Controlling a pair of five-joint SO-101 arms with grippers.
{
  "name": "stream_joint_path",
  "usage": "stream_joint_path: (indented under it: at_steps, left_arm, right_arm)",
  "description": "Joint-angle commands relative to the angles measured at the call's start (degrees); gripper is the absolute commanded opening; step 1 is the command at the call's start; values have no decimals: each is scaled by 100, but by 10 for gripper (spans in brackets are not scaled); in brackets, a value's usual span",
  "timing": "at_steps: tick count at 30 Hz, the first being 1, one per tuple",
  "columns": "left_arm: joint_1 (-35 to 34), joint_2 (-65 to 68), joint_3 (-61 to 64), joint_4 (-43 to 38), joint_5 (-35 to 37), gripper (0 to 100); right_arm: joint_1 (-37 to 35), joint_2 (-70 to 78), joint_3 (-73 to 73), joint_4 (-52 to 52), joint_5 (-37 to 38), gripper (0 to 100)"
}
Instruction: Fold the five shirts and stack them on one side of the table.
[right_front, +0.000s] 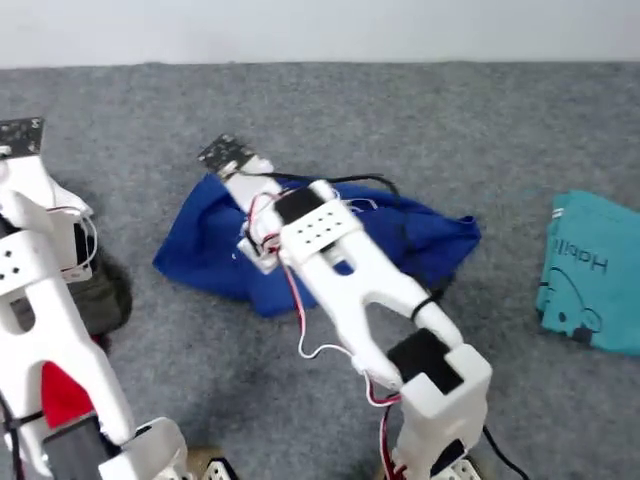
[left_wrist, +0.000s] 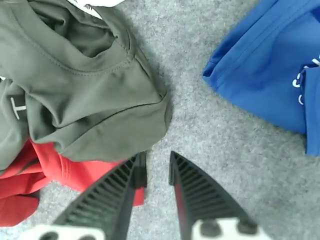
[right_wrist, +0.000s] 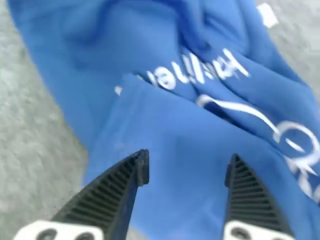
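Grey tabletop (right_front: 400, 110) holds a blue shirt (right_front: 200, 255) at centre, a teal shirt (right_front: 590, 275) at one edge, and an olive shirt (left_wrist: 75, 85) over a red shirt (left_wrist: 30, 185) opposite. Right tool (right_wrist: 188, 159) gapes wide above the blue shirt; left tool (left_wrist: 157, 156), narrowly parted, hangs by the olive shirt.

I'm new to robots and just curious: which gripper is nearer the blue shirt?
Right. The right gripper is open directly above the blue shirt; the left gripper is off to its side, by the olive shirt.
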Motion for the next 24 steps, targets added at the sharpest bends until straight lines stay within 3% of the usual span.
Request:
stream_joint_path:
  at_steps: [1,12,17,24]
  left_arm:
    - [-18,-378,31,105,-62,83]
    - [-18,-677,470,97,-70,83]
    - [-18,-703,488,97,-70,83]
    - [-18,-695,488,88,-70,83]
  right_arm:
    - [-251,119,-352,-321,-88,261]
    - [-400,1666,-1829,-259,-123,259]
    - [-365,2290,-2585,505,-88,249]
    - [-75,2703,-3692,1675,114,8]
